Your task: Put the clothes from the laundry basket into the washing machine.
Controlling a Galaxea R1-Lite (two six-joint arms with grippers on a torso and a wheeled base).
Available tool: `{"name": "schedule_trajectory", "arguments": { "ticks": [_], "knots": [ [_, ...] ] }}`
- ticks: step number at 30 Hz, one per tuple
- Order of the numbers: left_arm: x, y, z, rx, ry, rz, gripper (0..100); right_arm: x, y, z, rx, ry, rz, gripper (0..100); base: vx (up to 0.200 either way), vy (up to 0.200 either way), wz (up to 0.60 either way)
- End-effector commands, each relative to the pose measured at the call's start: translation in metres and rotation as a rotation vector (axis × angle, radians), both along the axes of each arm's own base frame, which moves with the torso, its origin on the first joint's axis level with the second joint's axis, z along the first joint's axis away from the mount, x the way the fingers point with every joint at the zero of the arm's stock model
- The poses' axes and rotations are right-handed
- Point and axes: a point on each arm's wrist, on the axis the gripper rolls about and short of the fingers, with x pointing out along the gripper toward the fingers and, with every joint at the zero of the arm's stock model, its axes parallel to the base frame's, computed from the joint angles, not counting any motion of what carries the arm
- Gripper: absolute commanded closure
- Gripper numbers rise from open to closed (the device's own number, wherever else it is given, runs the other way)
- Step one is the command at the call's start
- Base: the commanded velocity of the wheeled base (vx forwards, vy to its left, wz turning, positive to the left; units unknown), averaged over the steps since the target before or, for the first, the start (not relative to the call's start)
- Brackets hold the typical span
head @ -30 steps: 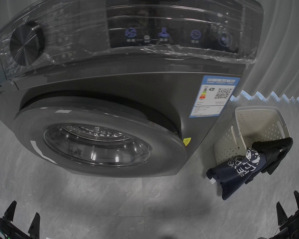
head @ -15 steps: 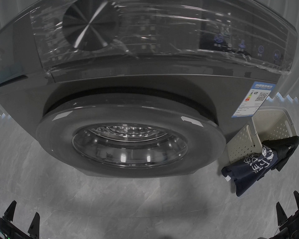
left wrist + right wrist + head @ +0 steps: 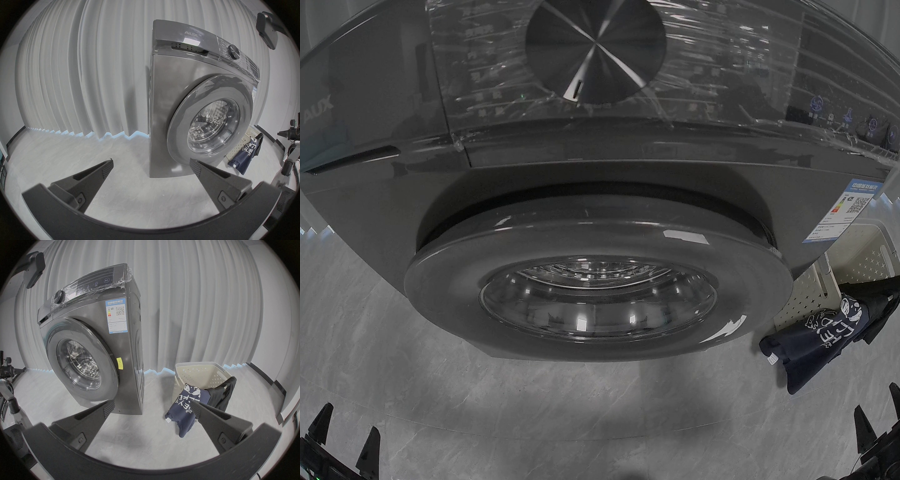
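The left end effector (image 3: 150,162) and right end effector (image 3: 150,402) gape open, empty. The glossy grey washing machine (image 3: 600,206) has its round glass door (image 3: 599,297) shut. Just right of it, dark soft clothes (image 3: 187,402) drape over a perforated plastic basket (image 3: 200,374).

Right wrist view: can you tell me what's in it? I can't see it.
A grey washing machine stands with its round door shut. Beside it, a white laundry basket has dark clothes hanging over its rim.
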Motion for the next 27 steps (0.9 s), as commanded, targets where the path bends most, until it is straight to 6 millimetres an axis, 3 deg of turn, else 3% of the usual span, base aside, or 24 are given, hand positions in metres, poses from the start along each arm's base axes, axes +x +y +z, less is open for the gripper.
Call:
{"name": "schedule_trajectory", "arguments": {
  "ticks": [1,4,15,16,19,22,24,27],
  "knots": [
    [0.0,0.0,-0.005,0.0,0.0,0.001,0,0.0,0.0,-0.005,-0.001,0.0,-0.002,0,0.2,0.0,0.0],
    [0.0,0.0,-0.005,-0.003,0.002,0.001,0,0.0,0.0,-0.005,-0.001,0.001,0.0,0,0.2,0.0,0.0],
    [0.0,0.0,-0.005,-0.004,0.0,0.001,0,0.0,0.0,-0.004,0.001,-0.012,-0.006,0,0.0,0.0,0.0],
    [0.0,0.0,-0.005,-0.003,0.0,0.001,0,-0.002,0.0,0.005,0.001,-0.055,0.0,0,0.0,0.0,0.0],
    [0.0,0.0,-0.005,-0.004,0.002,0.001,0,-0.017,0.0,0.06,0.024,-0.205,0.018,0,0.0,0.0,0.0],
    [0.0,0.0,-0.005,-0.003,0.002,0.001,0,-0.005,0.0,0.068,0.063,-0.093,0.037,0,0.0,0.0,0.0],
    [0.0,0.0,-0.005,-0.004,0.002,0.001,0,0.023,0.002,0.062,0.152,0.106,0.14,0,0.0,0.0,0.0],
    [0.0,0.0,-0.005,-0.004,0.002,0.001,0,0.047,0.005,0.068,0.203,0.195,0.192,0,0.0,0.0,0.0]
  ]
}}
